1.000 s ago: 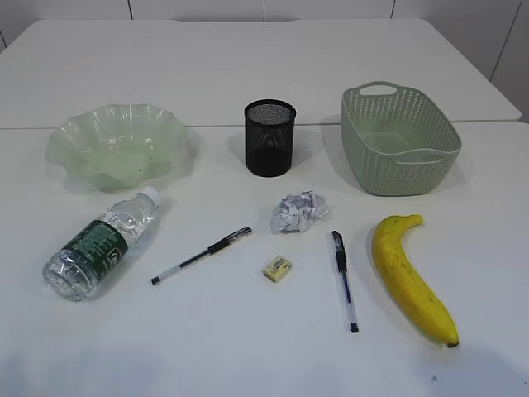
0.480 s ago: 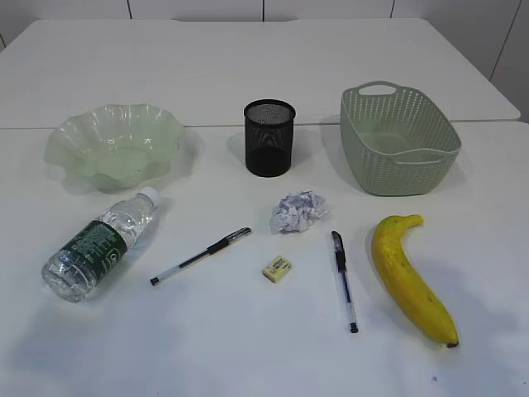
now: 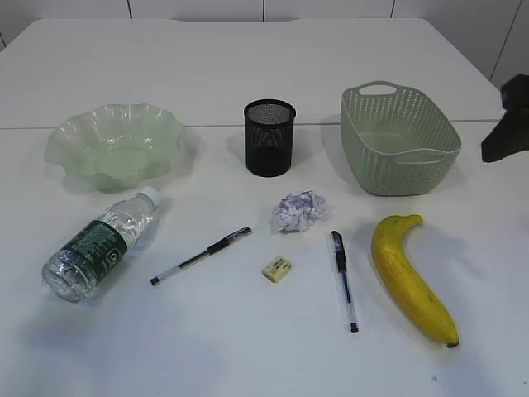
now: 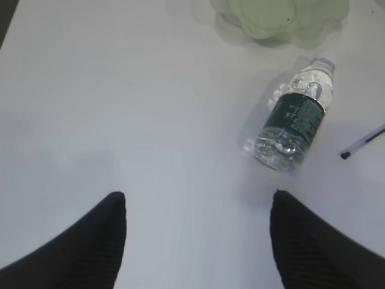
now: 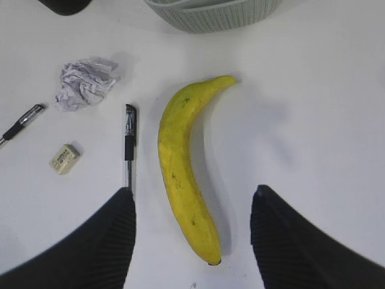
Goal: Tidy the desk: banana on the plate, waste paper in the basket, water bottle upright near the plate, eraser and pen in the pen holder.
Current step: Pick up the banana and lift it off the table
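Banana [image 3: 411,277] lies flat on the desk [image 3: 248,347], front right, dark tip toward the camera, well apart from the plate [image 3: 116,145] at back left. One banana, one plate, one basket [image 3: 399,139], one pen holder [image 3: 269,137], one waste paper ball [image 3: 299,211], one eraser [image 3: 277,268], one water bottle [image 3: 99,244], two pens. Exterior view alone shows the full layout: pen holder back centre between plate and basket, paper ball in front of it, eraser just nearer than the ball, left pen [image 3: 201,255] lying at a slant between bottle and eraser, right pen [image 3: 344,279] between eraser and banana. It also catches a dark piece of the right arm [image 3: 511,120] at the right edge — only the right gripper's fingers show there. Right wrist view shows what the exterior cannot: right gripper [image 5: 192,235] hangs above the banana's lower half with its fingers [image 5: 105,241] spread wide either side, nothing pinched; right pen sits just beside the left-hand finger. Left wrist view: left gripper [image 4: 198,241] spread wide over bare desk, holding nothing, bottle on its side ahead and to the right, white cap toward the plate, one pen tip just visible at the edge.
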